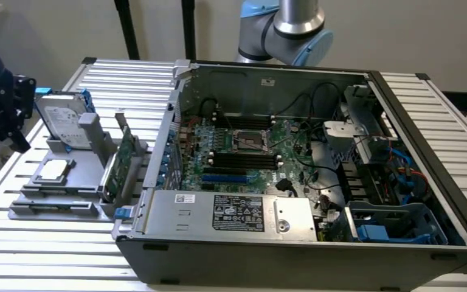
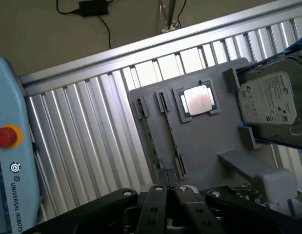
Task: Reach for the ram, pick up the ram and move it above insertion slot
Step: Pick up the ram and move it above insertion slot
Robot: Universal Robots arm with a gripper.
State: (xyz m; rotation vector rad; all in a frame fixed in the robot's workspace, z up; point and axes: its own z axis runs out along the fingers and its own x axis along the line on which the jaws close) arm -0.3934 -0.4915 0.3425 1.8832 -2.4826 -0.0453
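Two thin dark green ram sticks stand on edge in the grey holder [image 2: 204, 146], one [image 2: 149, 139] beside the other [image 2: 171, 136]. My gripper [image 2: 168, 187] hangs above the holder's near end, close to those sticks, with its black fingers pressed together and nothing between them. In the exterior view the gripper [image 1: 6, 131] is the black mass at the exterior view's left, beside the holder [image 1: 55, 210]. The black insertion slots [image 1: 242, 159] lie side by side on the motherboard inside the open computer case [image 1: 298, 243].
On the holder sit a silver CPU [image 2: 197, 100], a hard drive with blue rails [image 2: 272, 100] and an upright green card with a bracket [image 1: 117, 161]. A ribbed metal table [image 1: 47, 255] carries everything. A teach pendant with a red button [image 2: 5, 136] lies nearby.
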